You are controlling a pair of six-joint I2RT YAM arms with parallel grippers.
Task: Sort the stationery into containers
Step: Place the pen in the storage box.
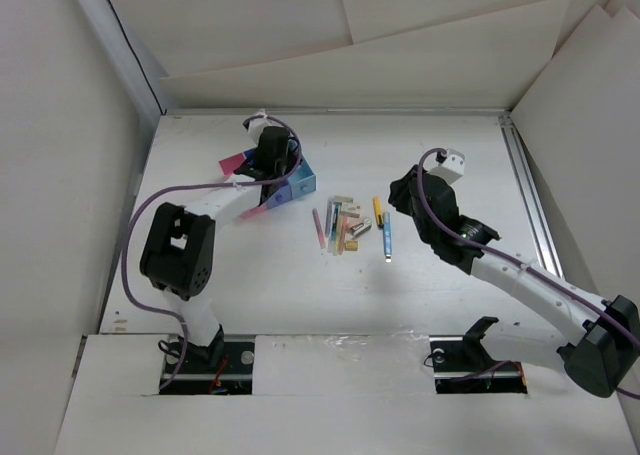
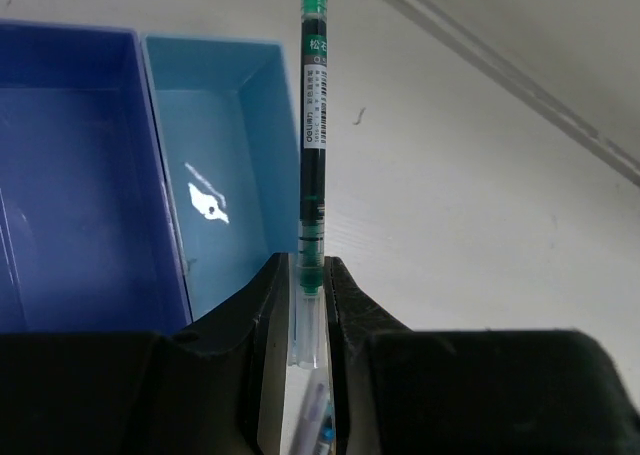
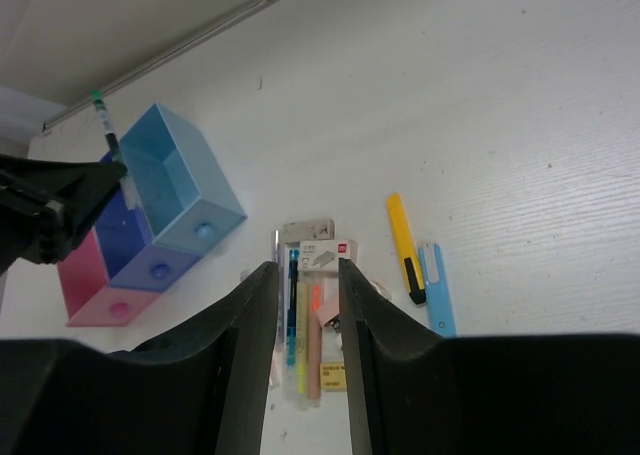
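Note:
My left gripper (image 2: 310,275) is shut on the lower end of a green pen (image 2: 313,125), which stands up out of the jaws. It hangs over the right wall of the light blue container (image 2: 215,155), with the dark blue container (image 2: 80,175) beside it. In the top view the left gripper (image 1: 265,160) is over the joined containers (image 1: 300,183). My right gripper (image 3: 305,275) is open to the right of the stationery pile (image 3: 310,315), with nothing between its fingers. The pile (image 1: 340,225) holds several pens and small blocks. The pink container (image 3: 90,285) adjoins the dark blue one.
A yellow cutter (image 3: 403,245) and a light blue tool (image 3: 437,290) lie just right of the pile. A metal rail (image 1: 525,195) runs along the table's right side. White board walls stand at the back and at both sides.

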